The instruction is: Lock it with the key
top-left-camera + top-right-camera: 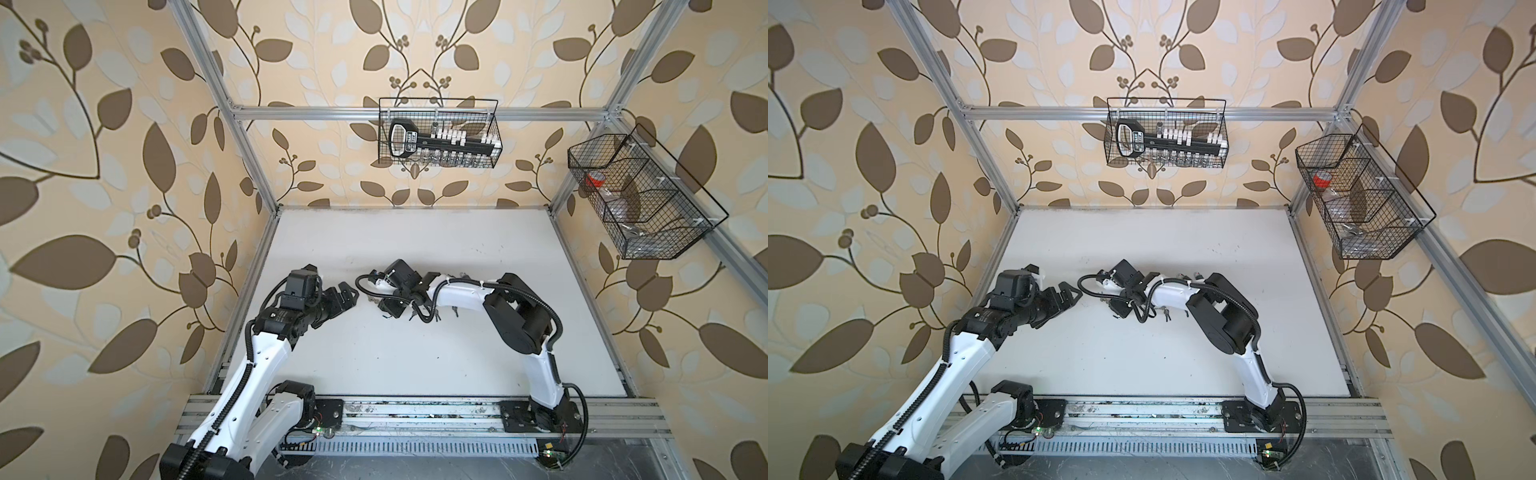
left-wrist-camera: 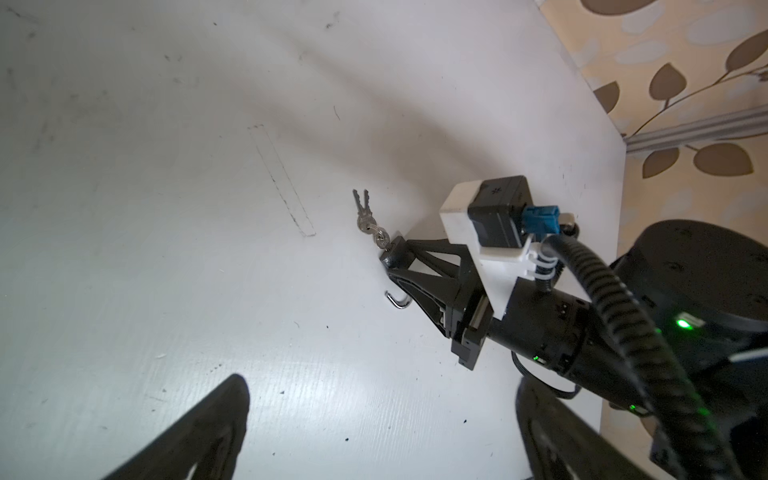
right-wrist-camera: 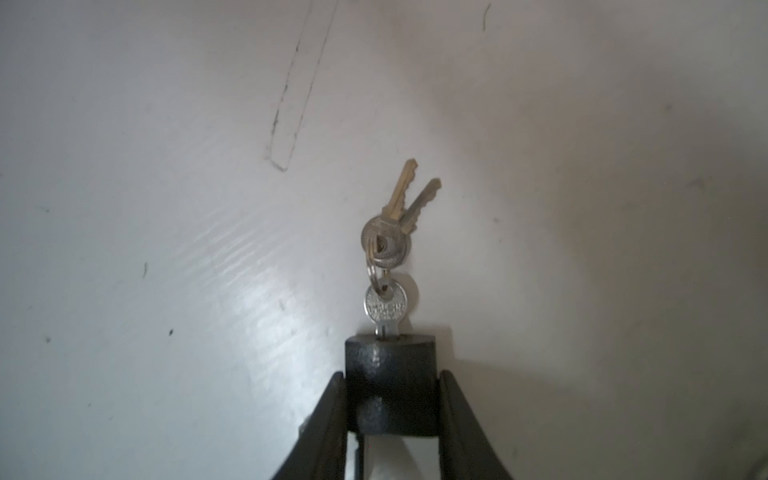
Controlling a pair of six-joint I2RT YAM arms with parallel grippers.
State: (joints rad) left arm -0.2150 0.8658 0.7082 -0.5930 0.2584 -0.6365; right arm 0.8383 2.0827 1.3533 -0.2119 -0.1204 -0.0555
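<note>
**Item: padlock, black body.** It lies on the white table, about mid-width. In both top views it is hidden under the right wrist.

- **Key:** silver, its blade seated in the end of the padlock that faces away from the wrist.
- **Ring:** passes through the key's head and carries two spare keys. These are splayed flat on the table just beyond the padlock.
- **Shackle:** bent silver wire at the padlock's opposite end. One tip looks free of the body.

**Right arm.** The elbow is raised to the right of the padlock. The forearm slopes down and inward, with the wrist low over the padlock.

**Right gripper.** It is closed partway, with one finger pressed against each flank of the padlock body, gripping it. It touches neither the key nor the ring.

**Left arm.** It reaches in from the near left of the padlock, with the wrist bent toward it.

**Left gripper.** The fingers are spread fully and hold nothing. It is near the padlock but not touching it.

**Surroundings.** Two wire baskets hang well beyond the padlock, one on the back rail and one on the right rail.
</note>
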